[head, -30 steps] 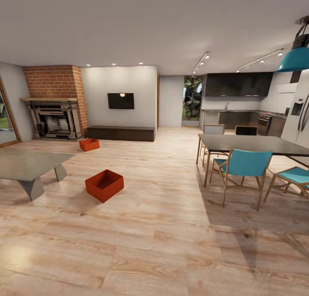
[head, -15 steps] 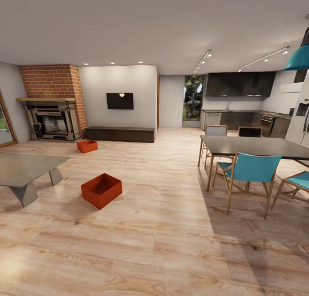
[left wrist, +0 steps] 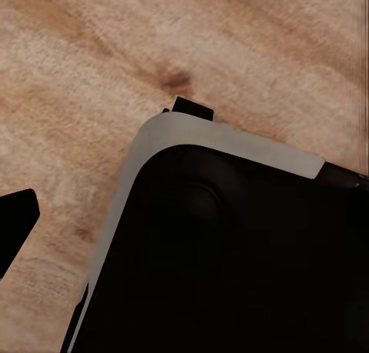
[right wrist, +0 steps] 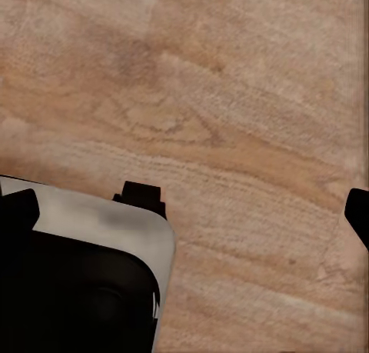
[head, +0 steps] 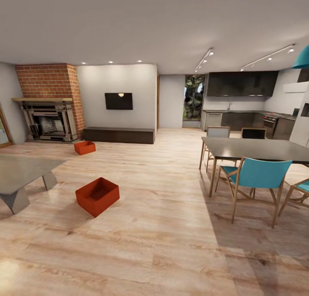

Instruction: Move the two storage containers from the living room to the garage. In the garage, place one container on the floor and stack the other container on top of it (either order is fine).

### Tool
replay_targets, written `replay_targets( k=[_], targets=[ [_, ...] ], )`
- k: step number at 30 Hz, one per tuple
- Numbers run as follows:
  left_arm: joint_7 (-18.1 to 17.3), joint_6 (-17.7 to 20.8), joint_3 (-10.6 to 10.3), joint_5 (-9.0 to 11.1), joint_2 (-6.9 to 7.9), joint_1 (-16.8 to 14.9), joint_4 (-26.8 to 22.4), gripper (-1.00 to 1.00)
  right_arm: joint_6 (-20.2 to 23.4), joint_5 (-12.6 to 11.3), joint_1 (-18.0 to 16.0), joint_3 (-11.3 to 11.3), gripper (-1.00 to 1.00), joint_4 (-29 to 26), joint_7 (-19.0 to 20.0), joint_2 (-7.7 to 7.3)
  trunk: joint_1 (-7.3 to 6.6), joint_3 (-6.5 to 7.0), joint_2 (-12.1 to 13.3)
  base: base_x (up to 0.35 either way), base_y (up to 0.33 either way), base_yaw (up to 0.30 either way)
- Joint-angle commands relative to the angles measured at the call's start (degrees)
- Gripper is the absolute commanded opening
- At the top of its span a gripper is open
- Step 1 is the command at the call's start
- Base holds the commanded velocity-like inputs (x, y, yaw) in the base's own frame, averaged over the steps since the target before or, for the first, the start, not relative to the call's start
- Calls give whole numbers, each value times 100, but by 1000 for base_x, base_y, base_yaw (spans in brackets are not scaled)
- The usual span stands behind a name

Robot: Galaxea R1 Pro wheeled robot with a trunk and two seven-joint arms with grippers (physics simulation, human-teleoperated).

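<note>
Two orange-red open-top storage containers stand on the light wood plank floor of the living room in the head view. The nearer container [head: 97, 196] sits skewed, beside the low grey coffee table [head: 21, 171]. The farther container [head: 84, 148] lies in front of the red brick fireplace [head: 46, 102]. Both are some way off from me. In the right wrist view my right gripper [right wrist: 184, 211] is open over bare planks, with a dark fingertip at each side. In the left wrist view my left gripper [left wrist: 184, 218] hangs above my dark base [left wrist: 231, 253], one fingertip [left wrist: 15, 222] far out at the side.
A dark dining table [head: 257, 149] with teal chairs [head: 257, 178] stands at the right, a kitchen behind it. A low dark bench [head: 119, 135] runs under the wall television. Open plank floor stretches between me and the containers.
The whole head view has shifted as I roll forward: the containers and coffee table have slid left and nearer, the dining chairs right. The containers themselves have not moved.
</note>
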Motion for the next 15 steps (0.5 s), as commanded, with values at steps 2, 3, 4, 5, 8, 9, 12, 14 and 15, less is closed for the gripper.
replay_targets(
  k=[2,3,4,5,8,9,12,14,15],
  targets=[
    [6,-11,-8,25,0,-1,-3,100,-34,-56,-7,48,100,17,-2,3,3,-6,-3,322,-31,0],
    [6,-11,-8,25,0,-1,-3,100,-34,-56,-7,48,100,17,-2,3,3,-6,-3,322,-17,0],
    [6,-11,-8,25,0,-1,-3,100,-34,-56,-7,47,100,17,-2,3,3,-6,-3,322,-11,0],
    [6,-11,-8,25,0,-1,-3,100,-34,-57,-7,45,100,17,-2,3,3,-6,-3,322,-7,0],
    [6,-11,-8,25,0,-1,-3,100,-34,-57,-7,42,100,17,-2,3,3,-6,-3,322,-4,0],
    [6,-11,-8,25,0,-1,-3,100,-34,-56,-7,41,100,17,-2,3,3,-6,-3,322,-1,0],
    [6,-11,-8,25,0,-1,-3,100,-34,-57,-7,43,100,17,-2,3,3,-6,-3,322,-1,0],
    [6,-11,-8,25,0,-1,-3,100,-34,-63,-7,43,100,17,-2,3,3,-6,-3,322,0,0],
    [6,-11,-8,25,0,-1,-3,100,-34,-63,-7,45,100,17,-2,3,3,-6,-3,322,0,0]
  ],
)
